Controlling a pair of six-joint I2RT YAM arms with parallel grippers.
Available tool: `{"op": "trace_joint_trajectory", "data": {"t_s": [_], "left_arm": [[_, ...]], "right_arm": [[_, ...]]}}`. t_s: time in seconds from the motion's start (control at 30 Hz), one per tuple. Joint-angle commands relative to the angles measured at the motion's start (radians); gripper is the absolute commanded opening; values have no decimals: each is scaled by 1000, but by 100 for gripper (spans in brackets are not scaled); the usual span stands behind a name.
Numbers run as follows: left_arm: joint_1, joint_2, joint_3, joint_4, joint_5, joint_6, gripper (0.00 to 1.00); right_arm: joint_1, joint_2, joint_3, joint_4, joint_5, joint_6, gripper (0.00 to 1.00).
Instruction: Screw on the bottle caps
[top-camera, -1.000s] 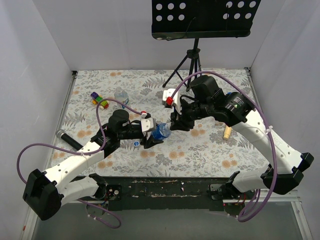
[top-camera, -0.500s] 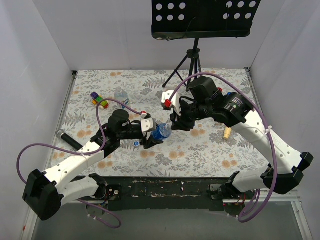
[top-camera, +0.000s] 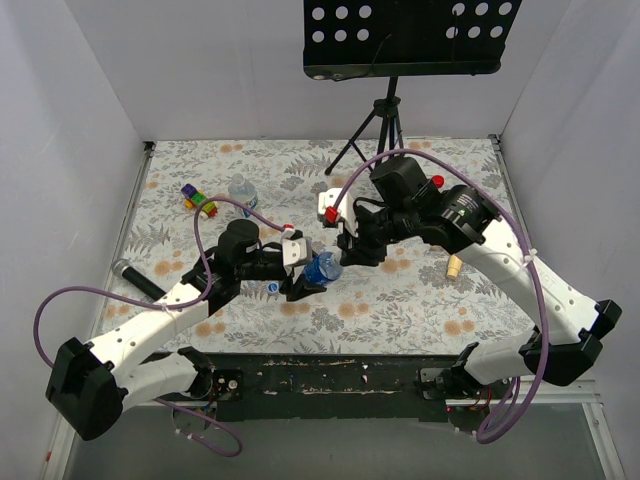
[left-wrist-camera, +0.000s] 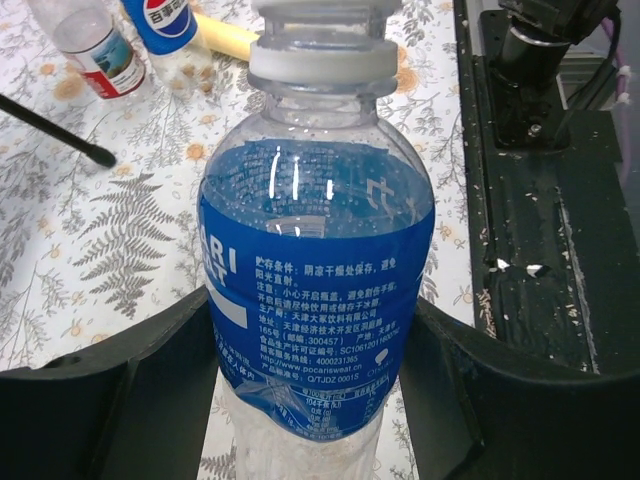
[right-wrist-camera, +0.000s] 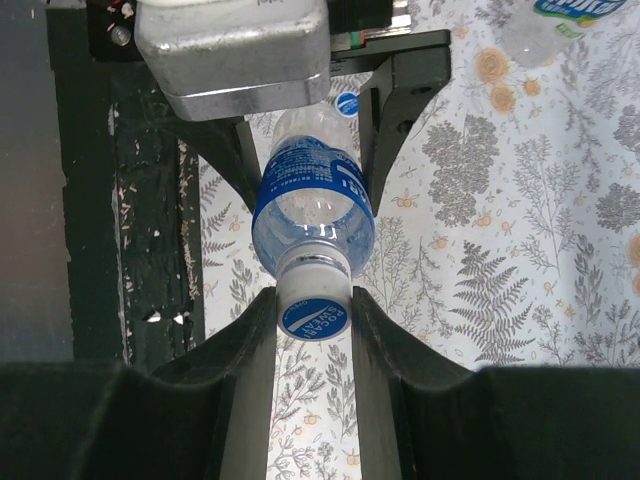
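A small clear plastic bottle with a blue label (left-wrist-camera: 315, 300) was held over the middle of the floral-patterned table (top-camera: 400, 300), clasped round its body by the left gripper (left-wrist-camera: 312, 400). A round whitish screw cap (right-wrist-camera: 314, 316), seated on the bottle's neck, was pinched between the narrowly set fingers of the right gripper (right-wrist-camera: 313, 300).

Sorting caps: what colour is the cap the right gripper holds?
Cap: blue top, whitish sides; right wrist view.

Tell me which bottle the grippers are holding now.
The blue-labelled Pocari Sweat bottle: the left gripper clamps its body, the right gripper pinches its cap. The far-left bottle stands untouched.
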Motion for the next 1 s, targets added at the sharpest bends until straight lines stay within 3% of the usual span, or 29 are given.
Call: {"op": "trace_joint_trajectory", "data": {"t_s": [0.0, 0.3, 0.47, 0.57, 0.8, 0.97], "left_arm": [[-3, -9, 49, 27, 78, 14, 49], [-3, -11, 57, 5, 90, 6, 45], [-9, -44, 16, 114, 8, -27, 45], [-35, -75, -27, 180, -91, -34, 45], [-157, -147, -158, 378, -376, 9, 46], [-263, -175, -239, 536, -652, 40, 42]], "right_arm": [[27, 35, -8, -42, -25, -45, 25], [67, 74, 10, -68, 16, -55, 20], [66, 90, 16, -10, 91, 98, 15], [57, 123, 39, 7, 146, 239, 14], [-93, 125, -20, 74, 32, 538, 11], [-114, 101, -114, 142, 96, 785, 1]]}}
